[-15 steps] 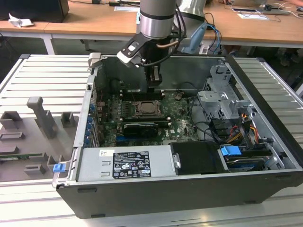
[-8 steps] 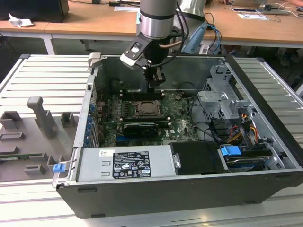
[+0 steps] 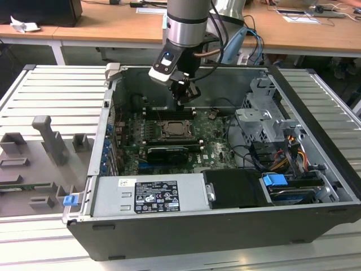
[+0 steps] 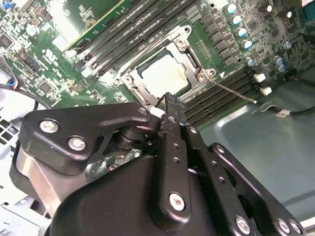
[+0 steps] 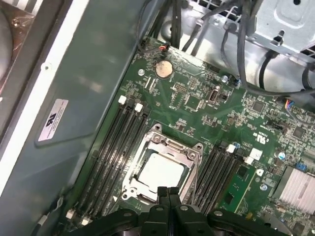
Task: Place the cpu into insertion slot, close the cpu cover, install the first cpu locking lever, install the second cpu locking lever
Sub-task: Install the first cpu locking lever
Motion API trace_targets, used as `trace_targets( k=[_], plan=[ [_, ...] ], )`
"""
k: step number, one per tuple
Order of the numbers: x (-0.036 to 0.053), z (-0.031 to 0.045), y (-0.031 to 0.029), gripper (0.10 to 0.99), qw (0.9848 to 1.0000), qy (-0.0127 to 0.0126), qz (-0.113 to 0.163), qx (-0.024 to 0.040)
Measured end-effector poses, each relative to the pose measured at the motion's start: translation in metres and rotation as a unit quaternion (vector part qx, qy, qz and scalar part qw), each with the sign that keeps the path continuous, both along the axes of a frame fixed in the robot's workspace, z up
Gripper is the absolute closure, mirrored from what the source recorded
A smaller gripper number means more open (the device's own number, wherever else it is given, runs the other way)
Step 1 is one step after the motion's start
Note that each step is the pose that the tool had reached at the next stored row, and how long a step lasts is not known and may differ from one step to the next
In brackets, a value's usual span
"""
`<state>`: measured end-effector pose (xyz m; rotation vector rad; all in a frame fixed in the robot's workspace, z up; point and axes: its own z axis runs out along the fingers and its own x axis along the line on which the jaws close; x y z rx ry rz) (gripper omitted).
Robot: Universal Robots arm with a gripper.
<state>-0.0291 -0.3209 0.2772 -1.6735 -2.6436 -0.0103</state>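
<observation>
The jaws, pressed together with nothing between them, hang close over the insertion slot [image 3: 164, 131], which lies at six o'clock from them in the exterior view. In the first wrist view the cpu [image 5: 160, 172] sits flat in that slot, its pale face showing through the cut-out of the cpu cover [image 5: 173, 146] lowered onto it. Black memory slots [image 5: 110, 147] flank the socket on the green motherboard [image 3: 211, 149]. The drive cage [image 3: 265, 113] stands at three o'clock inside the open computer case [image 3: 225, 226] on the ribbed counter [image 3: 51, 90].
</observation>
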Motion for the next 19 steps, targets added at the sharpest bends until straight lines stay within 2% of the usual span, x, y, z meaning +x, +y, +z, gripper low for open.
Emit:
trace_targets(
  k=[1,4,10,15,19],
  plan=[
    [0.0000,0.0000,0.0000,0.980,1.0000,0.0000,0.005,0.0000],
    [0.0000,0.0000,0.0000,0.980,0.9991,0.0000,0.043,0.0000],
    [0.0000,0.0000,0.0000,0.980,0.9974,0.0000,0.072,0.0000],
    [0.0000,0.0000,0.0000,0.980,0.9931,0.0000,0.117,0.0000],
    [0.0000,0.0000,0.0000,0.980,0.9902,0.0000,0.140,0.0000]
  ],
)
